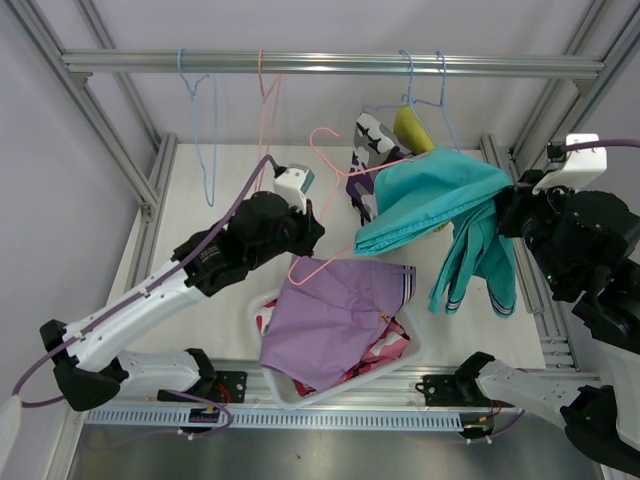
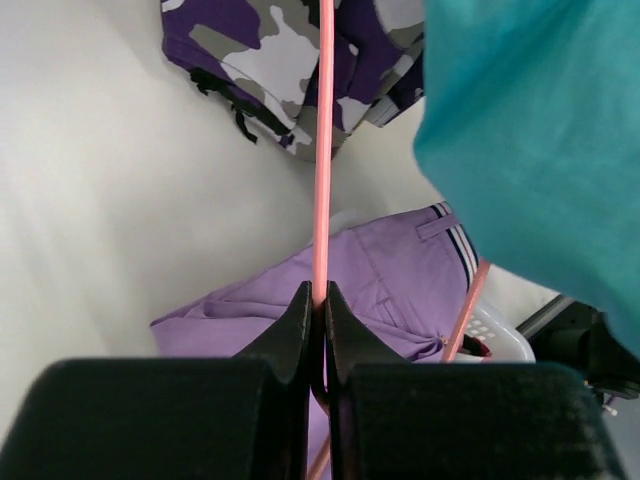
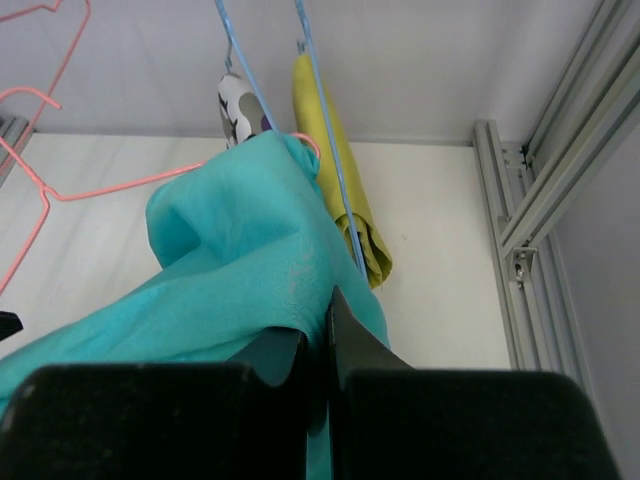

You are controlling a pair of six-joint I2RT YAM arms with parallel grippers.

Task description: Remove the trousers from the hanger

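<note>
The left claw (image 2: 313, 290) is pressed together on the thin wire of a pink hanger (image 2: 322, 150), a narrow pinch which, I judge, could let the wire twist or slide if it is pulled sideways. The right claw (image 3: 325, 300) pinches a fold of the teal shorts (image 3: 230, 270), which hang between the two arms, one end apparently caught over the hanger's far corner and so not yet off. If the arms draw apart, the cloth may snag there and tear loose from either grip. It could then drop onto the tabletop (image 1: 215, 250) beside the white basket (image 1: 283, 393), where the lilac shorts (image 1: 330, 310) lie. A swinging hanger might also strike the camouflage shorts (image 1: 365, 150) or mustard shorts (image 1: 412, 128) hanging just behind.
</note>
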